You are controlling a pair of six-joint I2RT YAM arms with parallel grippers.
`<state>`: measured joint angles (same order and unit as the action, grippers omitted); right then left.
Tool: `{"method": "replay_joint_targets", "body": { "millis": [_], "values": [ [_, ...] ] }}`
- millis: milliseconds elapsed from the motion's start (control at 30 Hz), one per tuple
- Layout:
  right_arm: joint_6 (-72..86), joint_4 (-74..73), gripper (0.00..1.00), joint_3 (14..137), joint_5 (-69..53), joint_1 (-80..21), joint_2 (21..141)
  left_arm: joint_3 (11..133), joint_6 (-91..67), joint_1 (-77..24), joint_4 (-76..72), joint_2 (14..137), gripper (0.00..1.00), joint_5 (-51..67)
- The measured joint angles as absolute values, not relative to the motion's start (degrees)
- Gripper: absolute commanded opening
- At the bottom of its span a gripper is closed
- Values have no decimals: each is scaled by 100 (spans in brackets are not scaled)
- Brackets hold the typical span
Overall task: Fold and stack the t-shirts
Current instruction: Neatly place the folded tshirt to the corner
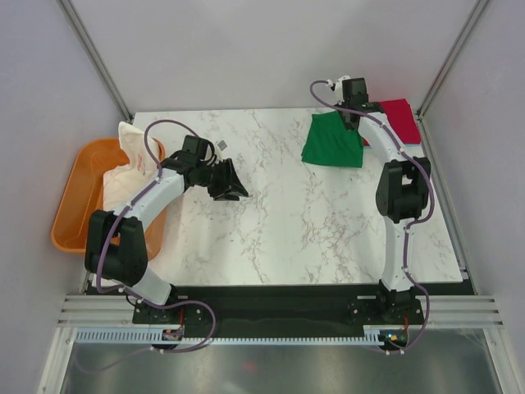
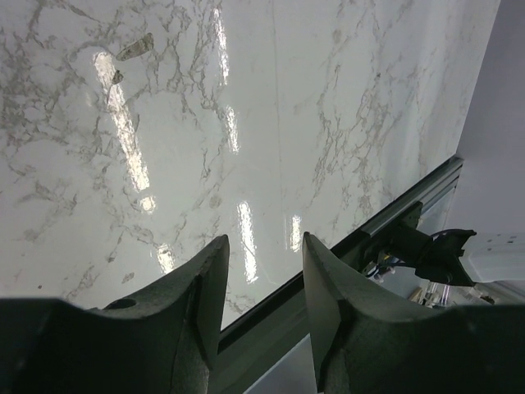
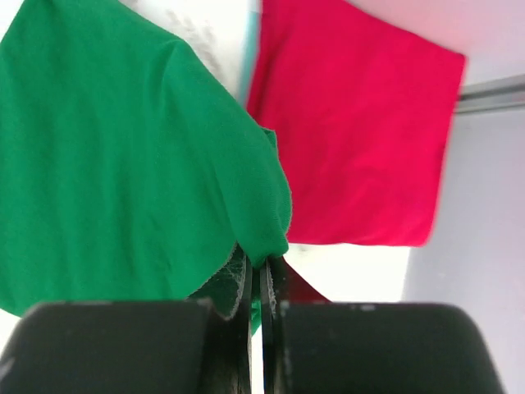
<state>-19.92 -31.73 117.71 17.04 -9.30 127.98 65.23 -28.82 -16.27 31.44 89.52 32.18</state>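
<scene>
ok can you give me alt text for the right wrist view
The right end effector is shut on an edge of the green t-shirt, whose cloth fills the left half of the view. A red t-shirt lies flat beyond it on the right.

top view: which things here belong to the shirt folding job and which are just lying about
Job: bright green cloth t-shirt; red cloth t-shirt; white cloth t-shirt.
Lying about: orange plastic tub; small grey scrap.

Orange tub (image 1: 76, 199) on marble table (image 1: 287, 222); grey scrap (image 1: 222, 144), maybe tag.
</scene>
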Motion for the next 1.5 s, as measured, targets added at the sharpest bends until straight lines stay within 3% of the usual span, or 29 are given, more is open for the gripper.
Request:
{"method": "replay_joint_targets", "body": {
  "millis": [667,1500],
  "values": [
    [-3074,-2904,0,12313,1863,-373,12801,6523,-2877,-1664,3144,8949,48,3358],
    [-3175,-2834,0,12403,1260,-38,12728,6521,-2877,-1664,3144,8949,48,3352]
  ]
}}
